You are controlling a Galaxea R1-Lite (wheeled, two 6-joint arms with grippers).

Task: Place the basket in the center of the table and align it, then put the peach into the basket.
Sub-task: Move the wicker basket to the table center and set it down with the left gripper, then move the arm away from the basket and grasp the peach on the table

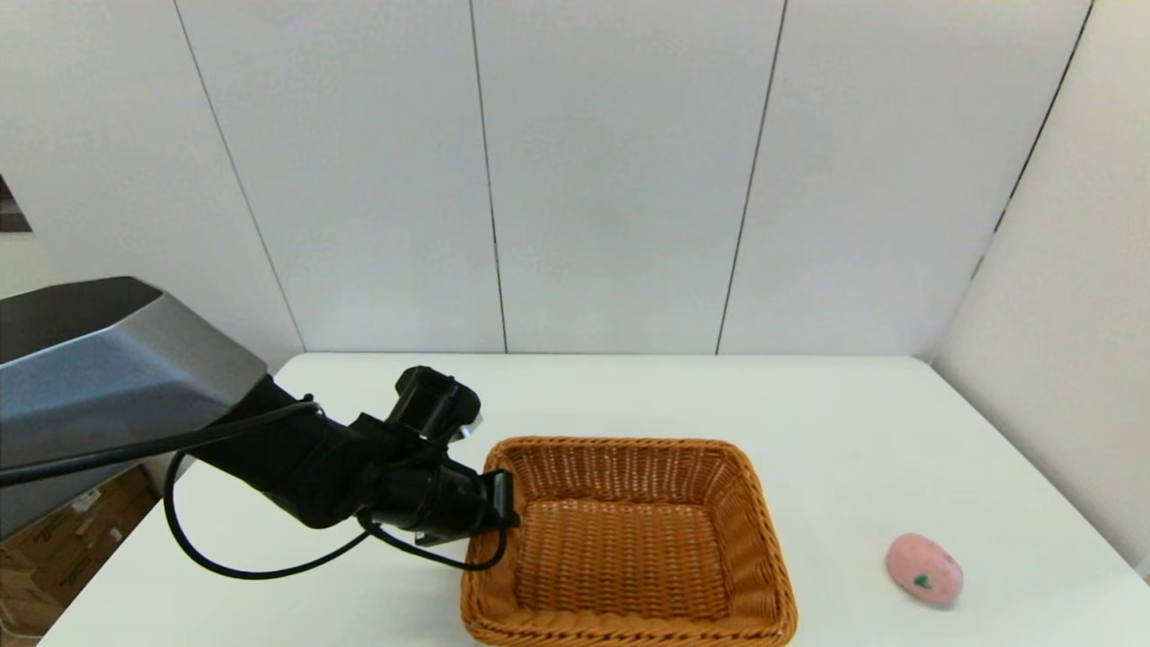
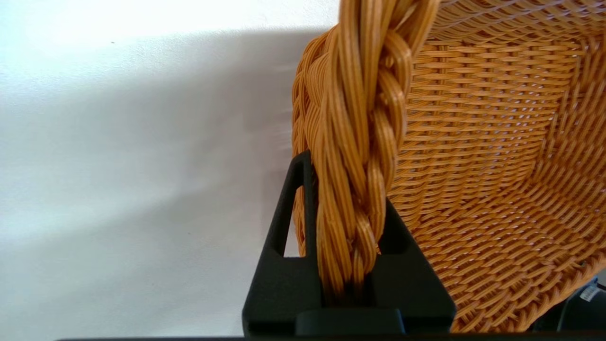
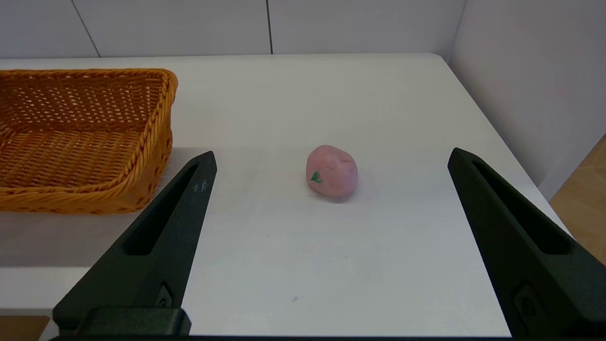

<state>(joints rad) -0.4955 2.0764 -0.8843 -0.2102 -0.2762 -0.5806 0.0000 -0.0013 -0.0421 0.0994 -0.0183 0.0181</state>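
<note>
The orange-brown wicker basket (image 1: pixel 629 539) sits on the white table (image 1: pixel 809 422), near its front edge and about mid-width. My left gripper (image 1: pixel 501 503) is shut on the basket's left rim; in the left wrist view the braided rim (image 2: pixel 360 142) runs between the two black fingers (image 2: pixel 293 213). The pale-pink peach (image 1: pixel 924 569) with its green leaf mark lies on the table to the right of the basket, apart from it. My right gripper (image 3: pixel 331 161) is open, out of the head view, with the peach (image 3: pixel 331 170) ahead of it between the spread fingers.
White wall panels stand behind the table and along its right side. The table's right edge (image 3: pixel 502 132) is close to the peach. A black cable (image 1: pixel 269 562) loops under the left arm. Cardboard boxes (image 1: pixel 54 539) sit on the floor at the left.
</note>
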